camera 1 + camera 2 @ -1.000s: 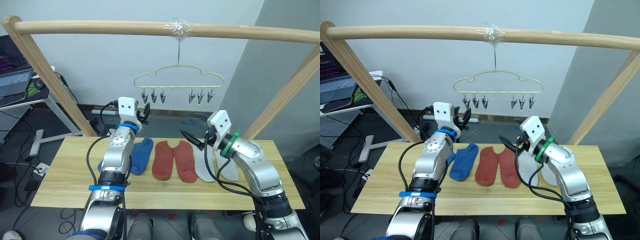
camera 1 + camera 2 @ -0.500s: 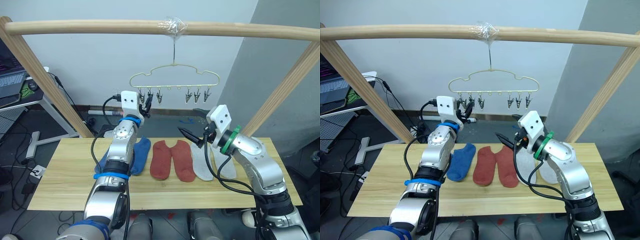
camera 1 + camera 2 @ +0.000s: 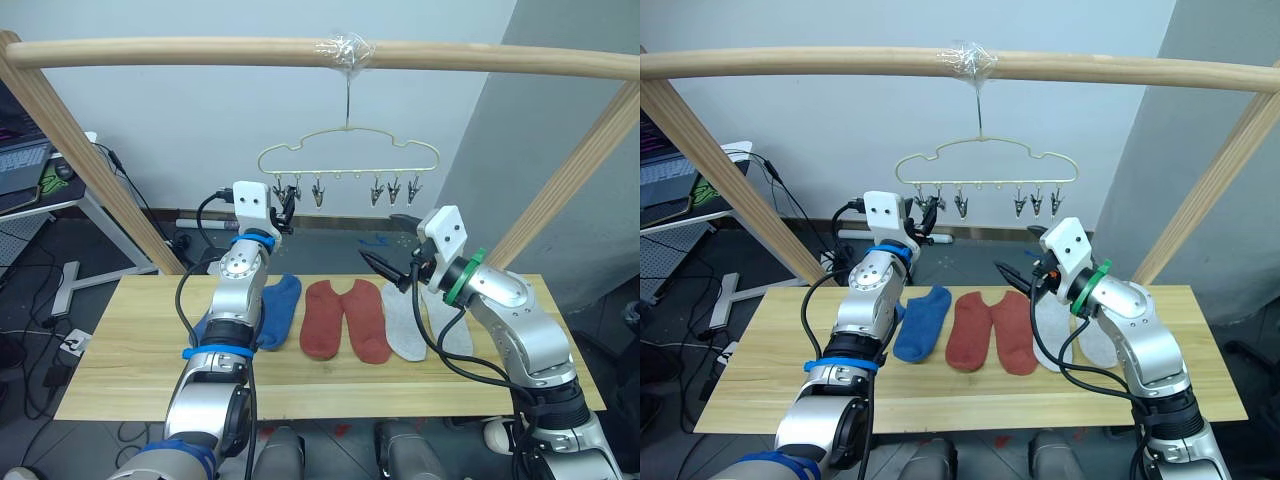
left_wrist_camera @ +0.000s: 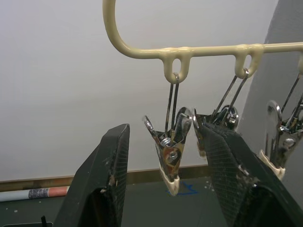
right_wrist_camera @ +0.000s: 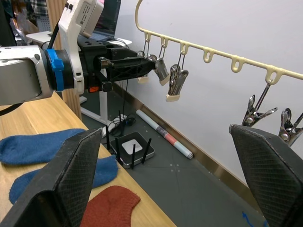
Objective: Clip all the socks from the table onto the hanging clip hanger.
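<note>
The pale-yellow clip hanger [image 3: 348, 150] hangs from the pole by its hook, with metal clips along its bottom bar. My left gripper [image 4: 165, 128] is raised to the hanger's left end and is open. The end clip [image 4: 169, 156] hangs between its fingers [image 4: 111, 165] with a gap on each side. My right gripper [image 3: 390, 245] is open and empty above the table [image 3: 120, 350], below the hanger's right half. The socks lie flat in a row: a blue pair [image 3: 277, 308], a brick-red pair [image 3: 345, 320] and a light grey pair [image 3: 420, 325]. My left arm partly covers one blue sock.
A round wooden pole frame [image 3: 200, 52] spans the table, with slanted legs at both ends. A desk with a laptop [image 3: 25, 165] stands off to the left. Cables and a small white box [image 5: 135, 146] lie on the floor behind the table.
My left gripper has moved slightly at the hanger's left end clip. My right gripper lifted slightly. The head camera has shifted. The socks have not moved.
</note>
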You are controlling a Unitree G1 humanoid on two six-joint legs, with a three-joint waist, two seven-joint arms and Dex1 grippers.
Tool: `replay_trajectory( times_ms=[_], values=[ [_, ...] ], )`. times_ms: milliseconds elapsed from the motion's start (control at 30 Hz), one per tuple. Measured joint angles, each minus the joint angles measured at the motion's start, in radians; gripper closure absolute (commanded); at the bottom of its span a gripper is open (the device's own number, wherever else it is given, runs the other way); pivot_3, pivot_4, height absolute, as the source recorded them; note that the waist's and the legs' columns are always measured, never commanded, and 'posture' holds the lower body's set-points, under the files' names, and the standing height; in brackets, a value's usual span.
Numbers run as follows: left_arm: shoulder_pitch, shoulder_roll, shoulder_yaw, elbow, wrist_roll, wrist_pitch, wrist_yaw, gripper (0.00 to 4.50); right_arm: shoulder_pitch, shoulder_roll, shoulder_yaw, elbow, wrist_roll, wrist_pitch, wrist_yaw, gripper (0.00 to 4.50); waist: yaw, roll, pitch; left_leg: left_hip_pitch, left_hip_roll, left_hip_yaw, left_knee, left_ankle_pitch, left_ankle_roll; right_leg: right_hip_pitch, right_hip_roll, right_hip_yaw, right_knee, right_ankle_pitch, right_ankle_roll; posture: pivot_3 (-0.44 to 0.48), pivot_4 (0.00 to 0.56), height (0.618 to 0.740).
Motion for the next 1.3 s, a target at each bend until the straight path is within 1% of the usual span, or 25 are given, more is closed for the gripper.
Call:
replay_trajectory(
  times_ms=[333,600,800,933,1167,1300],
  values=[
    [0.069,-0.005,0.000,-0.079,-0.002,0.005,-0.018,2.06,-0.007,-0.001,-0.003,0.000,0.015,0.020,-0.019,0.00,-0.002,0.001,0.001,0.000,0.000,0.000,0.000,0.000,0.000,0.000,0.000,0.000,0.000,0.000,0.000,-0.027,0.193,0.740],
    [0.070,-0.004,0.004,-0.117,-0.020,0.033,-0.024,2.06,-0.007,-0.007,-0.003,0.000,0.016,0.024,-0.020,0.00,-0.002,0.001,0.004,0.000,0.000,0.000,0.000,0.000,0.000,0.000,0.000,0.000,0.000,0.000,0.000,-0.026,0.195,0.740],
    [0.073,-0.006,0.003,-0.151,-0.028,0.050,-0.043,2.06,-0.008,-0.007,-0.003,0.000,0.016,0.024,-0.027,0.00,-0.002,0.001,0.005,-0.004,0.000,0.000,0.000,0.000,0.000,-0.004,0.000,0.000,0.000,0.000,0.000,-0.030,0.197,0.740],
    [0.102,-0.006,0.002,-0.192,-0.027,0.058,-0.045,2.06,-0.007,-0.009,-0.003,0.000,0.016,0.024,-0.030,0.00,-0.002,0.001,0.005,-0.007,0.000,0.000,0.000,0.000,0.000,-0.007,0.000,0.000,0.000,0.000,0.000,-0.030,0.197,0.740],
    [0.110,-0.004,0.003,-0.174,-0.021,0.067,-0.037,2.06,-0.008,-0.011,-0.003,-0.005,0.016,0.024,-0.034,0.00,-0.002,0.001,0.006,-0.007,0.000,0.000,0.000,0.000,0.000,-0.007,0.000,0.000,0.000,0.000,0.000,-0.033,0.199,0.740],
    [0.060,-0.004,0.003,-0.090,-0.013,0.043,-0.036,2.06,-0.008,-0.013,-0.003,-0.006,0.016,0.024,-0.034,0.00,-0.002,0.001,0.007,-0.007,0.000,0.000,0.000,0.000,0.000,-0.007,0.000,0.000,0.000,0.000,0.000,-0.033,0.199,0.740]
  ],
)
